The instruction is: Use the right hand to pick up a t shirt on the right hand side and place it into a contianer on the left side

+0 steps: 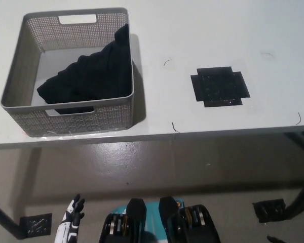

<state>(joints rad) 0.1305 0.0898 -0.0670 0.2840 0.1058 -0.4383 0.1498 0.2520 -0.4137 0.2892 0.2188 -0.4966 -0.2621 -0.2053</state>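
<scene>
Black t-shirt (88,76) sits in grey basket (20,55), nothing left to grasp; left hand (70,225) low, fingers spread, right hand barely in view.

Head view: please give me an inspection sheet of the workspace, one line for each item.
Surface: white table, some thin dark curved marks on it.
Job's things: black t shirt lies inside the grey perforated container at table left, one part up against the right wall.
Clutter: black cross-shaped patch on the table, right of the container.
Robot hands: white left robot hand low at lower left, fingers apart, holding nothing; right robot hand barely in view at bottom right.
Cables: nothing seen.
Surroundings: brownish floor, black patches on it at lower left and lower right.
</scene>
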